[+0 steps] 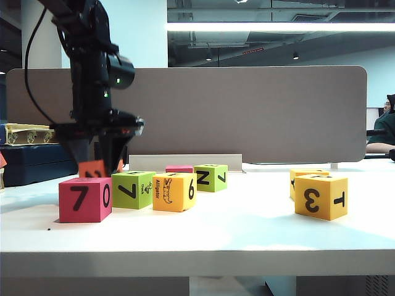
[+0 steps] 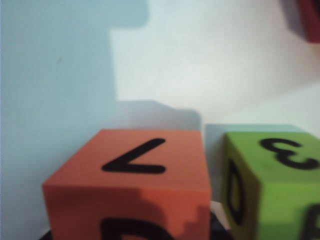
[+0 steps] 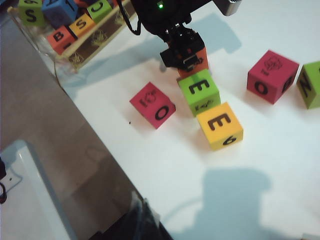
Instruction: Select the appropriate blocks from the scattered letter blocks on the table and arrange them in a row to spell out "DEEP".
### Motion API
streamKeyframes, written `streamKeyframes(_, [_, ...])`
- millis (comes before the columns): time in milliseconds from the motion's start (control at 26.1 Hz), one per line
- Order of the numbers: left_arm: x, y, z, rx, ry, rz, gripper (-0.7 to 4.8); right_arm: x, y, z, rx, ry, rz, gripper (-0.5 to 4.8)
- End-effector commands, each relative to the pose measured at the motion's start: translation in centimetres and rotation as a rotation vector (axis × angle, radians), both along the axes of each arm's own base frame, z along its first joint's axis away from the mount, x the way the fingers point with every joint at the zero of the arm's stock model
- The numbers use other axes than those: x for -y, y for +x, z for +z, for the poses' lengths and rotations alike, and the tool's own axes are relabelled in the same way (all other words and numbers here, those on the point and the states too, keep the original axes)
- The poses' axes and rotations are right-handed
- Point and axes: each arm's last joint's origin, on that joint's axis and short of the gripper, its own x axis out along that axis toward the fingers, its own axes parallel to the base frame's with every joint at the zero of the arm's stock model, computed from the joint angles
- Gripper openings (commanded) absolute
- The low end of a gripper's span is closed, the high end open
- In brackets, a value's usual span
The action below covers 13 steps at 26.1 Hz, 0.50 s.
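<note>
My left gripper is shut on an orange block at the table's left, just behind a red "7 0" cube. The right wrist view shows that orange block at the end of a row with a lime-green "E" block and a yellow-orange "E" block. Whether it rests on the table I cannot tell. In the left wrist view the orange block fills the near field, with the lime-green block right beside it. The yellow-orange "3 T" block sits far right. My right gripper hangs shut over the table's edge.
A lime-green "N" cube and a low red block sit behind the row. Another yellow-orange cube stands behind the "3 T" block. A tray of spare blocks lies on the table's left end. A grey partition backs the table.
</note>
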Motion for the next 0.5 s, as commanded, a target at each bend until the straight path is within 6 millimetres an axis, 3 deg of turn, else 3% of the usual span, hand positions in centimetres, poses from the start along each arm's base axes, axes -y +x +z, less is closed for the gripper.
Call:
streamKeyframes(38, [-0.10, -0.10, -1.11, -0.068, 0.023, 0.002, 2.68, 0.07, -0.18, 0.03, -0.012, -0.006, 0.003, -0.01])
streamKeyframes(498, [-0.02, -0.06, -1.44, -0.085, 0.002, -0.001, 3.10, 0.06, -0.16, 0.05, -0.010, -0.004, 0.003, -0.01])
